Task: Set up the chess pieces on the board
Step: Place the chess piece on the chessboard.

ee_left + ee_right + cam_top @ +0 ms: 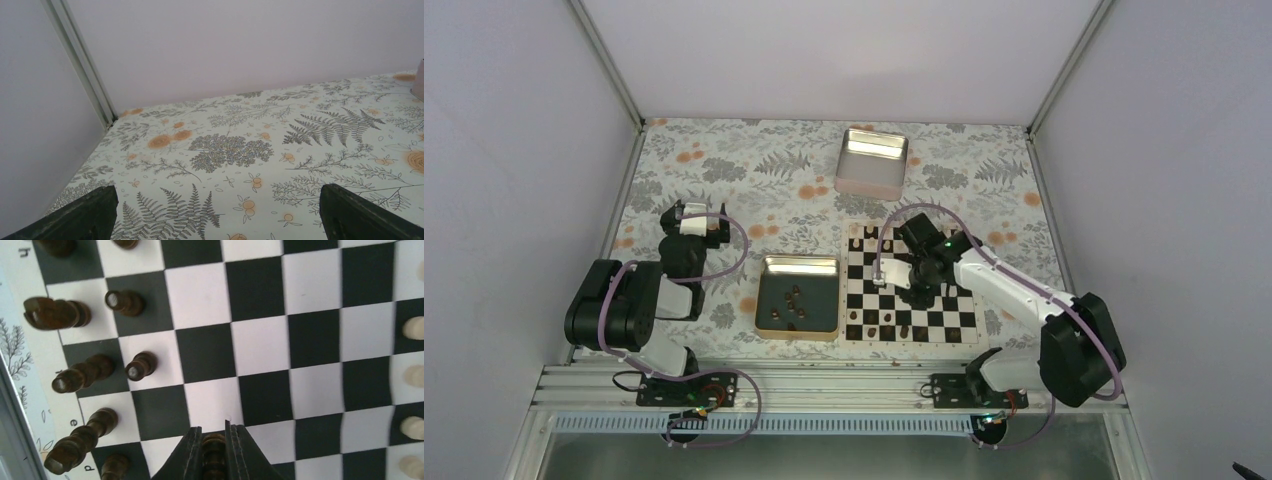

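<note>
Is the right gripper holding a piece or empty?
Holding: a dark brown chess piece sits clamped between the fingers of the right gripper, over the board.

Looking like a robotics lab test cell. Plain white panel walls [824, 60] are boxing in the workspace. The left arm [624, 305] and right arm [1014, 288] are sitting bolted to an aluminium rail [824, 385], and a floral tablecloth [754, 180] is lying underneath.

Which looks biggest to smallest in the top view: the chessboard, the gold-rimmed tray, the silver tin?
Chessboard, clearly largest.
Gold-rimmed tray next.
Silver tin looks slightly smaller, but it sits farther from the camera, so tray versus tin is unsure.
</note>
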### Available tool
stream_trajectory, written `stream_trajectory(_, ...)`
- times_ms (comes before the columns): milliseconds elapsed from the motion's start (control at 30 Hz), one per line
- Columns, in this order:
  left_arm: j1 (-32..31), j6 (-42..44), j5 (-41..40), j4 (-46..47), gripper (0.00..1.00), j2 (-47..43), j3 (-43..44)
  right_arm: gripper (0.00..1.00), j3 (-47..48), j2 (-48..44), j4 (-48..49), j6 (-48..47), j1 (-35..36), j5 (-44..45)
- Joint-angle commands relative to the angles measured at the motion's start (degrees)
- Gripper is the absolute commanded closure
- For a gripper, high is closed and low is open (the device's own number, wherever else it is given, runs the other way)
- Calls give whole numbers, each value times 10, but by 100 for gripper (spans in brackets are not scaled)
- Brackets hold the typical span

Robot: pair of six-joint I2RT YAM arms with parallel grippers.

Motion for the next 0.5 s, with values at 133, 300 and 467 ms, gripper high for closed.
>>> stream_trajectory(133,-2,1,4,22,0,5,2,92,-39,11,48,-27,-6,-52)
stream_trajectory(300,-2,1,5,22,0,5,2,92,-44,27,52,-39,-6,-64)
stream_trajectory(467,-2,1,4,22,0,5,2,92,-52,37,60,-43,-6,-73)
